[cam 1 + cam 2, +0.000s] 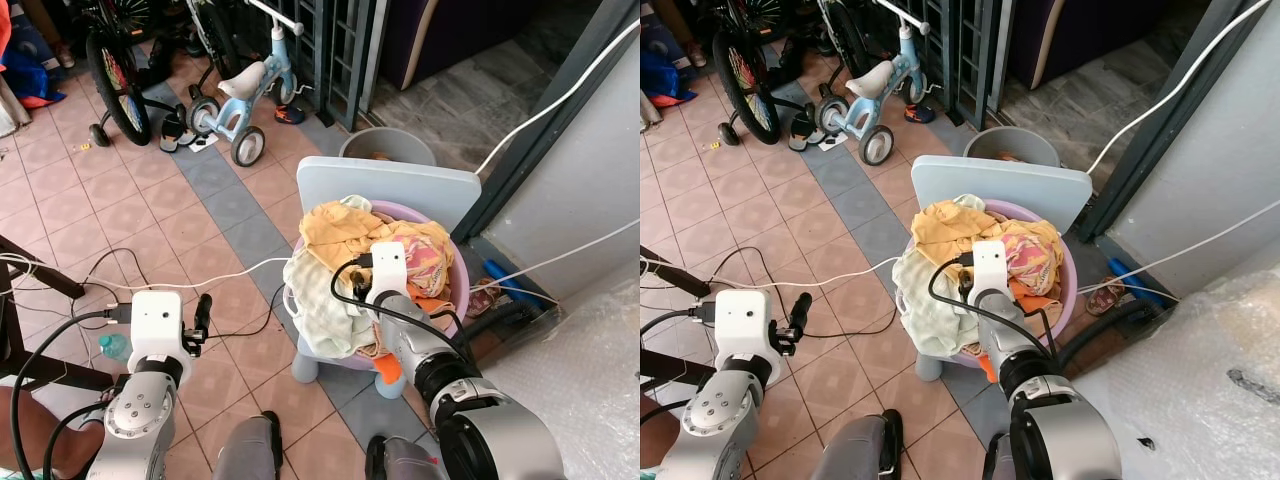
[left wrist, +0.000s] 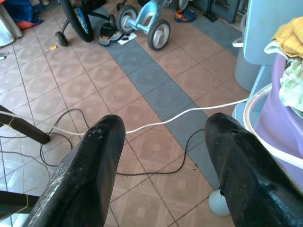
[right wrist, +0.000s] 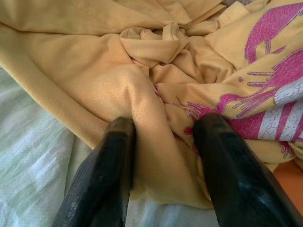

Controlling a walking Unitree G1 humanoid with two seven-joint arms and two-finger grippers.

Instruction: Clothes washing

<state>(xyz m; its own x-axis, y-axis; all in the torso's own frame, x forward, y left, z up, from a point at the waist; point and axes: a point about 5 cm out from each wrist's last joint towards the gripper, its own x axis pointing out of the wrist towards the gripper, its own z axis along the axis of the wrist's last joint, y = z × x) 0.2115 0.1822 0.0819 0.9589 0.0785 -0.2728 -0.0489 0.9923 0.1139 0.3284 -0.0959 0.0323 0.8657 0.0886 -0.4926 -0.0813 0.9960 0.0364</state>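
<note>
As it reaches down, right gripper [image 3: 163, 156] open around yellow cloth [image 3: 142, 94]

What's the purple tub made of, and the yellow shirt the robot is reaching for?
The purple tub looks like smooth, slightly glossy moulded plastic, going by its even rounded rim. The yellow shirt looks like soft matte knit, probably cotton: it creases and bunches between the right gripper jaws.

Our laundry pile [image 1: 345, 255]: yellow tops, pink-print shirt, pale green cloth hanging over the rim, heaped in our purple basin [image 1: 457, 285], on a chair.
</note>
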